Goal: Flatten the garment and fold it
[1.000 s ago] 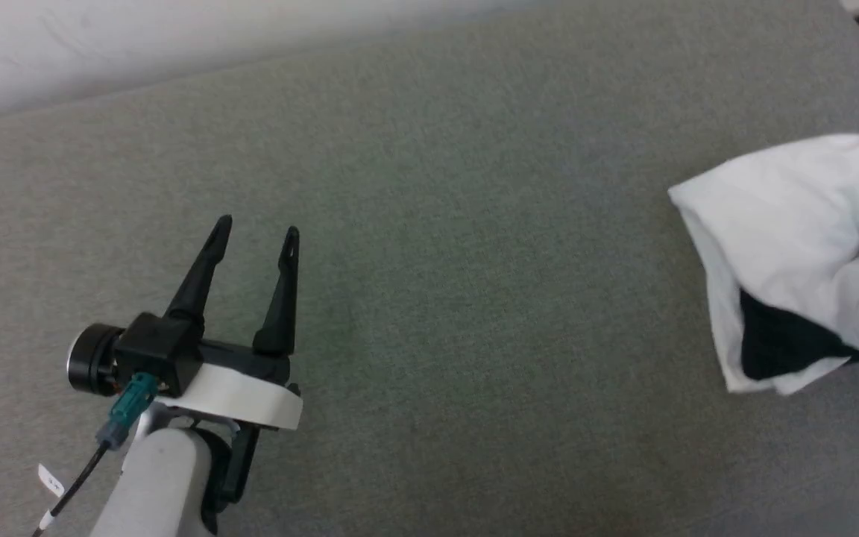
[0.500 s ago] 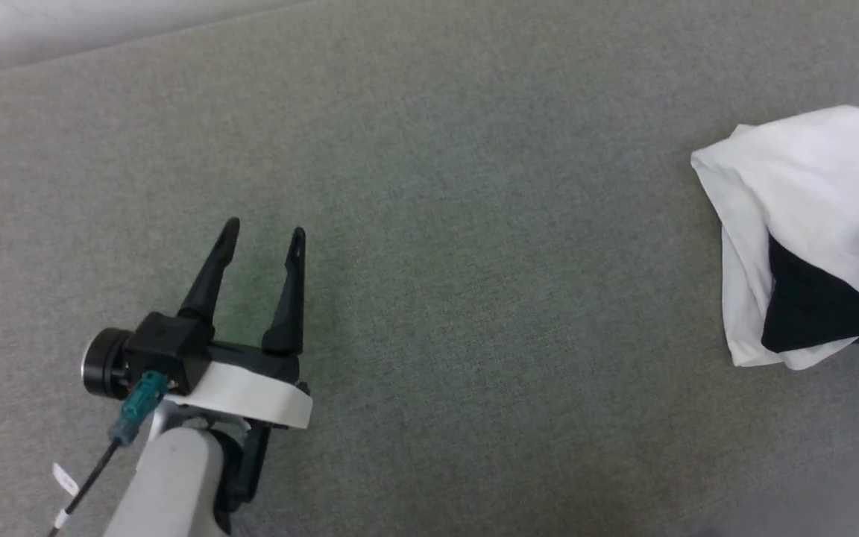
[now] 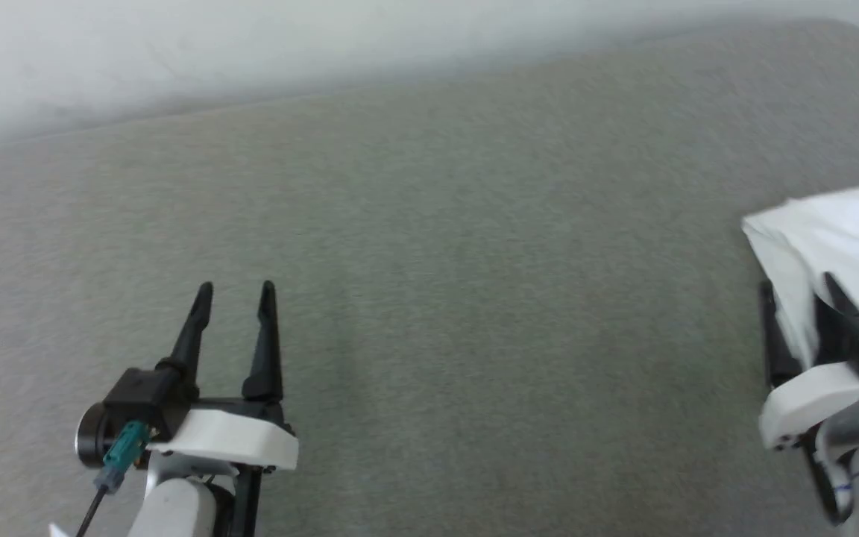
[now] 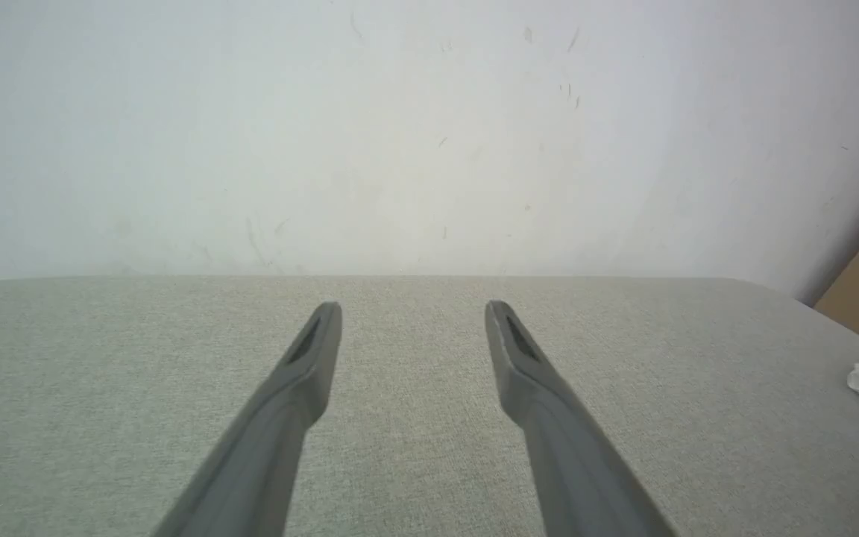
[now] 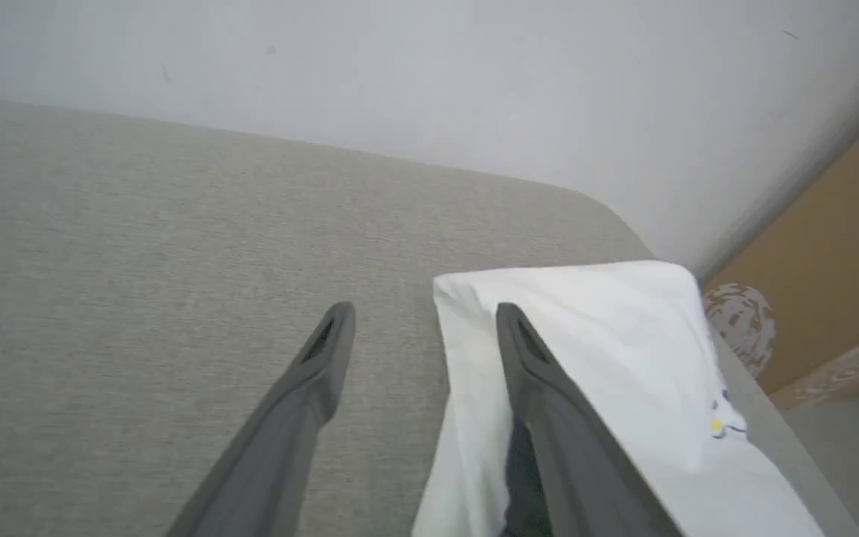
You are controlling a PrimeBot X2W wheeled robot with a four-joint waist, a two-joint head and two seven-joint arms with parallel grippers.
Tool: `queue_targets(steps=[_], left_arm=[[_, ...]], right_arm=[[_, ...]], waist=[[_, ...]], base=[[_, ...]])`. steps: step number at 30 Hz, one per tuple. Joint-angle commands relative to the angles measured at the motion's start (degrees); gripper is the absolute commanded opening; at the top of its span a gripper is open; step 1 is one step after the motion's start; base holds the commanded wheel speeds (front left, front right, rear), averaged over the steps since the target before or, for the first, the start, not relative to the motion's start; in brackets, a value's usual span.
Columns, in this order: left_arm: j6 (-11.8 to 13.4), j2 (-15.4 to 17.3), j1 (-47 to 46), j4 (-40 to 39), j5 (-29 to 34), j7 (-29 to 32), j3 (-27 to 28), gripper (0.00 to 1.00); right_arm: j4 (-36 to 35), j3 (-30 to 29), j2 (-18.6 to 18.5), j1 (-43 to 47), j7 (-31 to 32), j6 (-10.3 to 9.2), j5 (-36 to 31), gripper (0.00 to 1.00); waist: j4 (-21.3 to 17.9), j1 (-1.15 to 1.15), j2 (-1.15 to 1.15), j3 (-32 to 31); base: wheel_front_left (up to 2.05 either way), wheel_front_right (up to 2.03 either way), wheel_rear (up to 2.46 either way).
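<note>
The right gripper (image 3: 798,283) has just let go and now stands spread over the left edge of the garment (image 3: 839,231), a folded white bundle at the table's (image 3: 474,298) right end, while the left gripper (image 3: 236,286) hovers spread and empty well apart, so folding looks finished.

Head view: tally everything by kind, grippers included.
Grippers: 2 (left gripper, right gripper, both open)
Clothing: 1 (garment, white, bunched at the right edge)
Surfaces: 1 (grey padded surface)
Total: 4
</note>
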Motion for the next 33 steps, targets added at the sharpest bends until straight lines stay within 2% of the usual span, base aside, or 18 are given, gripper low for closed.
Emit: queue_targets(steps=[1, 6, 12, 17, 21, 24, 33], left_arm=[[0.45, -0.01, 0.69, -0.21, 0.03, -0.26, 0.54, 1.00], [0.76, 0.31, 1.94, -0.36, 0.43, -0.27, 2.99, 1.00], [0.99, 1.30, 3.99, -0.17, 0.55, -0.27, 6.89, 1.00], [-1.20, 3.07, 6.44, 0.26, -0.07, -0.28, 9.38, 1.00], [-4.43, 4.85, 8.40, 0.86, -1.06, -0.28, 10.52, 1.00], [-5.78, 5.69, 9.41, 1.50, -0.74, -0.28, 10.08, 1.00], [-5.83, 4.60, 12.20, 3.06, -0.10, -0.08, 7.54, 1.00]], right_arm=[[-1.27, 0.60, 0.50, 0.88, 0.28, -0.12, 0.63, 1.00], [-8.83, 4.79, 3.76, 4.49, 1.27, -0.12, 3.57, 1.00], [-15.84, 9.07, 5.96, 6.91, 1.69, -0.12, 6.12, 1.00], [-20.05, 10.33, 6.75, 10.16, 1.91, -0.12, 7.77, 1.00], [-21.73, 10.27, 6.96, 13.08, 2.54, -0.12, 8.67, 1.00], [-22.10, 9.46, 7.01, 15.19, 2.65, -0.12, 9.77, 1.00], [-21.99, 9.04, 7.03, 18.55, 2.62, -0.12, 10.94, 1.00]], waist=[[5.24, 0.01, -0.01, -4.47], [9.06, 0.01, -0.01, -5.77], [11.14, 0.01, -0.01, -6.99], [11.45, 0.01, -0.01, -8.56], [10.96, 0.01, -0.01, -9.58], [10.50, 0.01, -0.01, -10.32], [9.69, 0.01, -0.01, -11.75]], base=[[0.00, 0.00, 0.00], [0.00, 0.00, 0.00], [0.00, 0.00, 0.00], [0.00, 0.00, 0.00], [0.00, 0.00, 0.00], [0.00, 0.00, 0.00], [0.00, 0.00, 0.00]])
